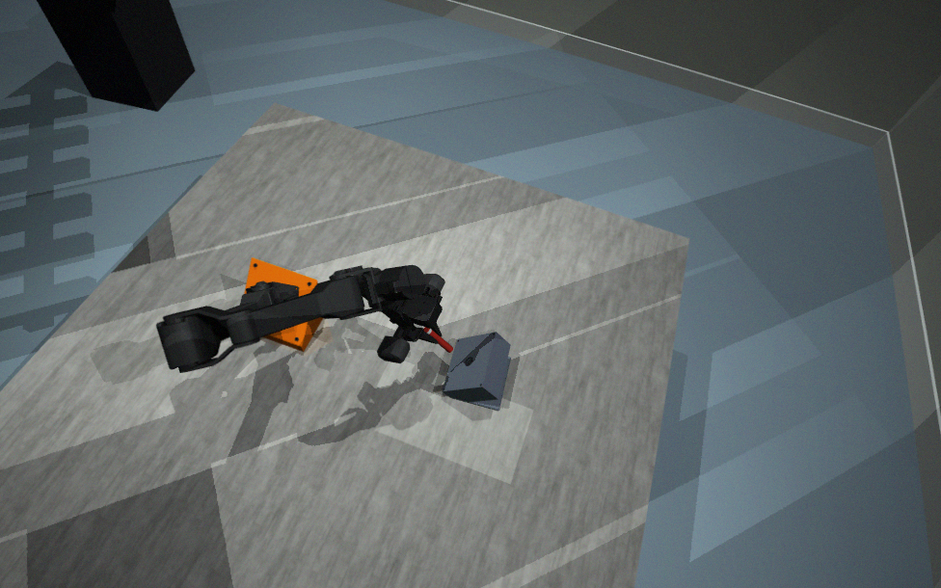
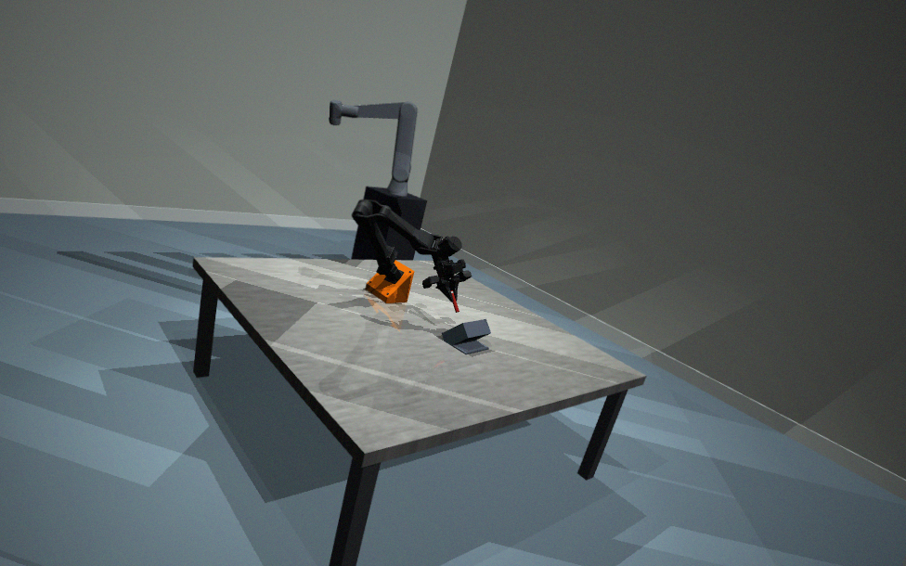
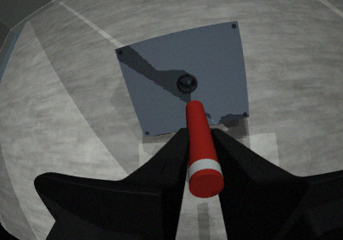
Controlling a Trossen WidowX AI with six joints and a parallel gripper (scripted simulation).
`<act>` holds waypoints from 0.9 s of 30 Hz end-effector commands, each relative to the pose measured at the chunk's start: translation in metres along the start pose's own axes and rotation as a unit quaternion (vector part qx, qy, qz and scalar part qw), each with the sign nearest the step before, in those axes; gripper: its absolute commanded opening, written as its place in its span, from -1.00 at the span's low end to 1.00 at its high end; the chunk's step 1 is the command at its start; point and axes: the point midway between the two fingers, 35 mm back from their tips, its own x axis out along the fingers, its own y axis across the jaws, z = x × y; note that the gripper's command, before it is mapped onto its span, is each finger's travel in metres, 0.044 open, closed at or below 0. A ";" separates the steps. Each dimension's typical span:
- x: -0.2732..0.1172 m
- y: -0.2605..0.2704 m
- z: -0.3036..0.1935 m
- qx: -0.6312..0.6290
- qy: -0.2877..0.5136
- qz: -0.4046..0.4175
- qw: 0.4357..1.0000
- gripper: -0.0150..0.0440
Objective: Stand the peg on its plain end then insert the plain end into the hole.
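Red peg (image 1: 439,339) (image 2: 456,302) (image 3: 199,136), centre-bottom in wrist view, clamped in gripper (image 1: 426,330) (image 2: 452,295) (image 3: 199,135); looks stiff, light, maybe slippery, grip near white band (image 3: 205,166) good

So the table (image 1: 357,482) (image 2: 343,358) has a streaky grey top on dark legs. In the exterior view, the orange base plate (image 1: 304,342) (image 2: 400,294) is bolted-looking and sits toward the far side, with the blue-grey sloped panel block (image 1: 485,369) (image 2: 467,330) (image 3: 165,109) nearer and to its right.
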 end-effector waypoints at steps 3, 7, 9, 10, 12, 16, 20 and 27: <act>0.008 0.002 0.000 0.001 -0.004 0.002 1.000 -0.49; 0.012 0.003 0.001 0.003 -0.007 0.002 1.000 -0.49; 0.014 0.003 0.001 0.004 -0.009 0.002 1.000 -0.49; 0.015 0.003 0.002 0.005 -0.010 0.002 1.000 -0.49; 0.017 0.003 0.002 0.006 -0.012 0.002 1.000 -0.49; 0.020 0.004 0.002 0.007 -0.014 0.002 1.000 -0.49; 0.022 0.004 0.002 0.008 -0.016 0.002 1.000 -0.49; 0.026 0.004 0.002 0.008 -0.019 0.001 1.000 -0.49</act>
